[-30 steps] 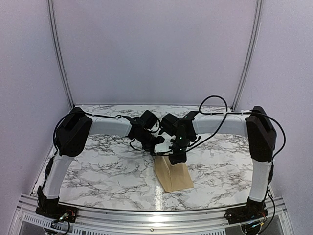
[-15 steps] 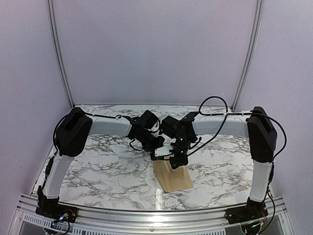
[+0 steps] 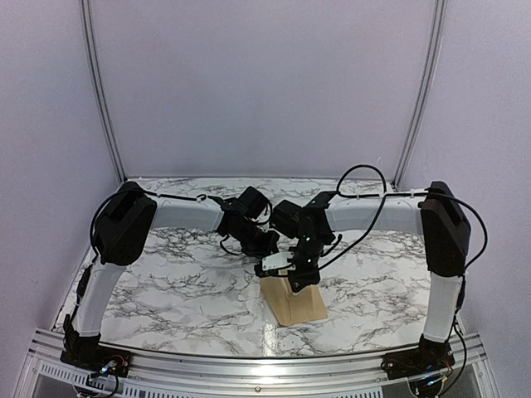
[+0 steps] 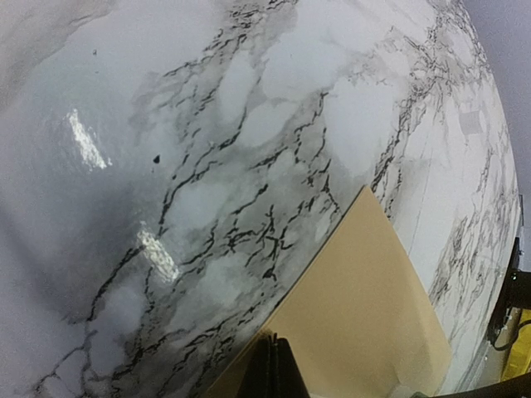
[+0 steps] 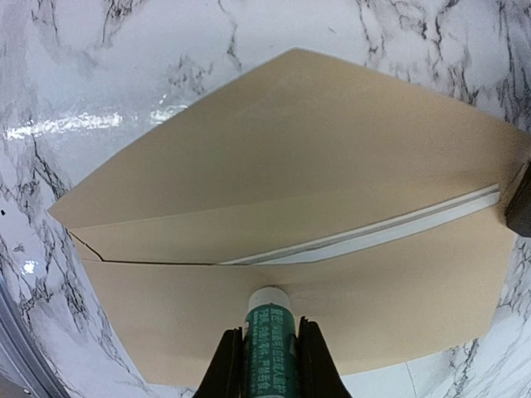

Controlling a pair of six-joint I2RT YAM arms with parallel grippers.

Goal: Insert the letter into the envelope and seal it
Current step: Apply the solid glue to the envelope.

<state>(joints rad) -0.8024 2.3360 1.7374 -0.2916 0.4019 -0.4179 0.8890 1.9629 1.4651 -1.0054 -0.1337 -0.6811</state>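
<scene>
The tan envelope [image 3: 300, 307] lies flat near the table's front, also in the right wrist view [image 5: 290, 133] and the left wrist view [image 4: 365, 298]. Its flap [image 5: 398, 282] is folded open toward the left. A thin white strip of the letter [image 5: 398, 228], with a dark line along it, peeks from the opening. My right gripper [image 5: 272, 333] is shut on a green glue stick [image 5: 270, 319], whose white tip touches the envelope's body. My left gripper [image 4: 278, 347] is shut, its tips at the envelope's edge. I cannot tell whether it pinches paper. Both grippers [image 3: 267, 247] [image 3: 300, 280] meet at the envelope's far end.
The marble table [image 3: 182, 282] stretches to both sides of the envelope. An aluminium rail [image 3: 249, 365] runs along the near edge between the arm bases. A black cable [image 3: 357, 178] loops above the right arm.
My right gripper, with the glue stick, has slid a little toward the near edge over the envelope. The left gripper has barely moved.
</scene>
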